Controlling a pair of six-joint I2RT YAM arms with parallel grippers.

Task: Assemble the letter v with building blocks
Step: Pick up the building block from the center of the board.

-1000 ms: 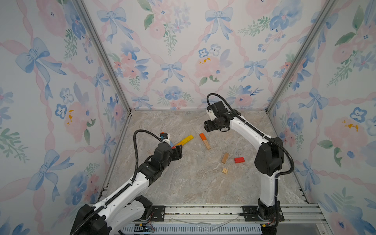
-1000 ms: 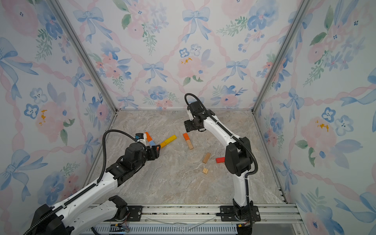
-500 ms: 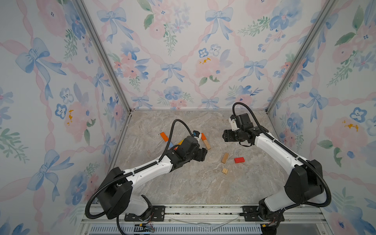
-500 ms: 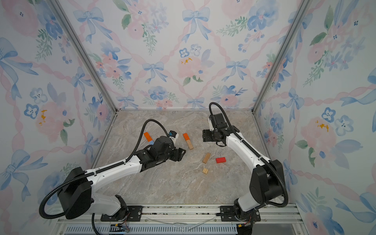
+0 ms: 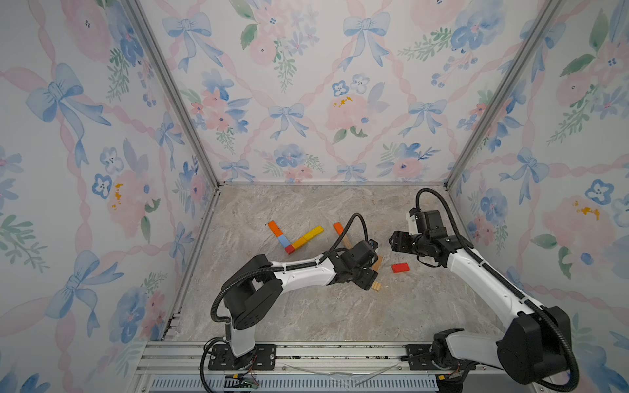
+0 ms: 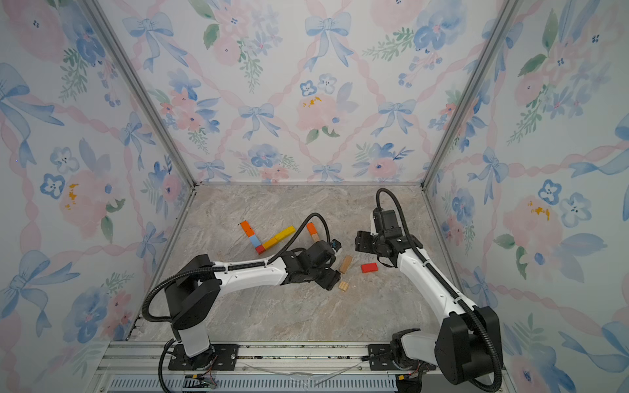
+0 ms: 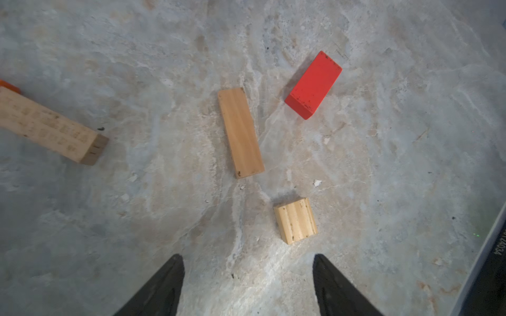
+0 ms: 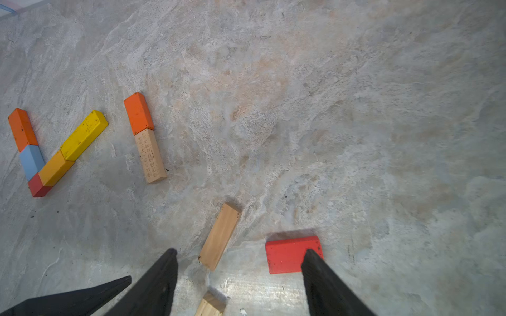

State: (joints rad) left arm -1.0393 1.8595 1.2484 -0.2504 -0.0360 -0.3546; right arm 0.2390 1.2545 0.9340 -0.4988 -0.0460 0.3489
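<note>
My left gripper (image 7: 246,262) hangs open and empty. The long tan block (image 7: 241,132) lies on the desk (image 7: 410,191) just ahead, its long axis running nearly away from the jaws, so they'd straddle its width. My right gripper (image 8: 240,251), open too, sits nearer the red block (image 8: 284,254).

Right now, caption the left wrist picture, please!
Open left gripper near a red block, a short tan block, two long tan blocks.

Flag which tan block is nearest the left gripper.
The short squarish tan block, just ahead of the left gripper; both longer tan blocks lie farther off.
</note>
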